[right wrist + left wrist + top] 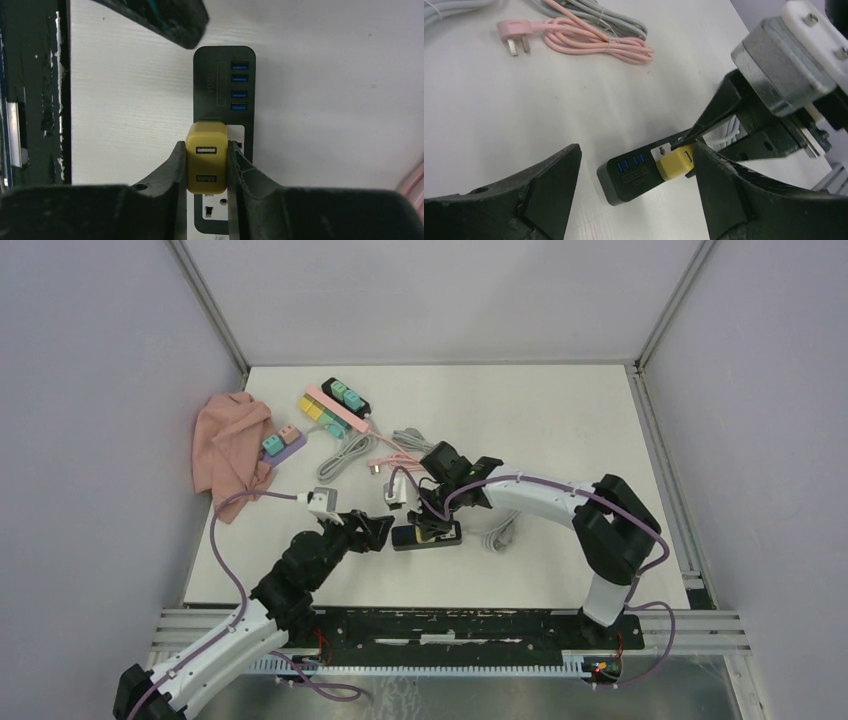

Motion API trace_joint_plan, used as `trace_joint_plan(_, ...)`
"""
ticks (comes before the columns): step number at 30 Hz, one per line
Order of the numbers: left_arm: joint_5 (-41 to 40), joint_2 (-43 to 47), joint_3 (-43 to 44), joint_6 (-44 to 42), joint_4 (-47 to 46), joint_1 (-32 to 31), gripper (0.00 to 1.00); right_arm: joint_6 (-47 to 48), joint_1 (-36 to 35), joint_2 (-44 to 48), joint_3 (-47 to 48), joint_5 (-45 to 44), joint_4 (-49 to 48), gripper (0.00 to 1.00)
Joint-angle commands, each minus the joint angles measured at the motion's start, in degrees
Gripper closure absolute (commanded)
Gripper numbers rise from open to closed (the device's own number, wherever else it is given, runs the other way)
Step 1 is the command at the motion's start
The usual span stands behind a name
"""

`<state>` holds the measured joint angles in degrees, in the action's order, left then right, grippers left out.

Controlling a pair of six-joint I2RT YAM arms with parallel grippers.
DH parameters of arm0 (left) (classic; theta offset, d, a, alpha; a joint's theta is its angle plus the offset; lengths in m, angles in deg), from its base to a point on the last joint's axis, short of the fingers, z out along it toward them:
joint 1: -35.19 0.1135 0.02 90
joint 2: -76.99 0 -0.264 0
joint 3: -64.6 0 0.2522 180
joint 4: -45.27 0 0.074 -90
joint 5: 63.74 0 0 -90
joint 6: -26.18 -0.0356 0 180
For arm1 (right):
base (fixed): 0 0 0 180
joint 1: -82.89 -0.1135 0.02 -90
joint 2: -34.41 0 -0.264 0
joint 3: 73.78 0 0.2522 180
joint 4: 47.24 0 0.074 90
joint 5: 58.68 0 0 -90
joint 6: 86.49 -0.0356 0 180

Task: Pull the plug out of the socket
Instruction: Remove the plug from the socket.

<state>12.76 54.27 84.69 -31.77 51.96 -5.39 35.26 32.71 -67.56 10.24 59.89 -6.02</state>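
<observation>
Over at 9 o'clock on the table (560, 420), a pink cloth (232, 450) is lying crumpled, well out of the action. Coming in from 7 o'clock, the left gripper (372, 532) is hovering with its fingers (549, 185) spread wide and gripping nothing. The USB end of the black power strip (225, 75) is showing in the gap ahead of them, and no contact is visible.

The strip is lying flat at 6 o'clock from the table's middle, closer to it than to the near edge. The yellow plug (206, 145) is sitting in its socket face, looking fully seated. At 12 o'clock from the strip, a coiled pink cable (594, 40) is resting, apart from it.

Reaching in from 3 o'clock, the right gripper (428, 523) is closing its fingers (170, 170) snugly on the plug's two flat sides.

The plug is looking like a small, stiff plastic cube, light but smooth, so a slipping grip is the worry. Those opposite flat sides are the place to be holding it. The strip is probably light too and likely to be lifting along with the plug, so the left fingers are best pressing down or clamping at the USB end while the right is pulling straight out along the pins.
</observation>
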Motion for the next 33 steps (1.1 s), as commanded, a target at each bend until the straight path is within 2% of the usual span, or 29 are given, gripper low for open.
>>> trace_joint_plan(1, 8.47, -1.26, -0.83, -3.82, -7.90, 0.26, 0.12, 6.93, 6.27, 4.32, 1.93, 7.38, 6.35, 0.82)
trace_joint_plan(4, 16.31, -2.92, -3.82, -6.10, -18.30, 0.29, 0.11, 18.50, 14.06, 7.70, 0.14, 16.43, 15.17, 0.86)
trace_joint_plan(7, 23.16, -7.85, -6.54, -6.71, -30.40, 0.09, 0.11, 32.45, 17.72, 11.54, -3.05, 16.49, 23.51, 0.86)
trace_joint_plan(10, 26.70, -16.21, -5.27, -10.54, -35.23, -2.31, 0.11, 44.22, 19.75, 13.17, -4.76, 13.98, 29.76, 0.86)
trace_joint_plan(14, 26.02, -27.82, -2.69, -19.87, -41.48, -10.66, 0.11, 53.46, 20.62, 13.50, -6.44, 10.82, 34.74, 0.87)
trace_joint_plan(18, 21.59, -35.58, -0.73, -31.75, -45.43, -18.34, 0.11, 65.45, 20.63, 14.27, -8.35, 10.80, 40.02, 0.82)
trace_joint_plan(23, 17.45, -45.22, 0.15, -35.96, -55.02, -21.99, 0.11, 67.55, 20.60, 14.13, -9.49, 11.08, 39.42, 0.76)
trace_joint_plan(28, 12.51, -55.55, 2.40, -35.66, -63.56, -27.13, 0.11, 66.57, 20.61, 12.99, -8.44, 11.05, 39.92, 0.75)
trace_joint_plan(33, 2.47, -66.95, 6.17, -36.84, -70.97, -32.74, 0.11, 67.04, 20.60, 13.17, -9.06, 11.66, 39.51, 0.70)
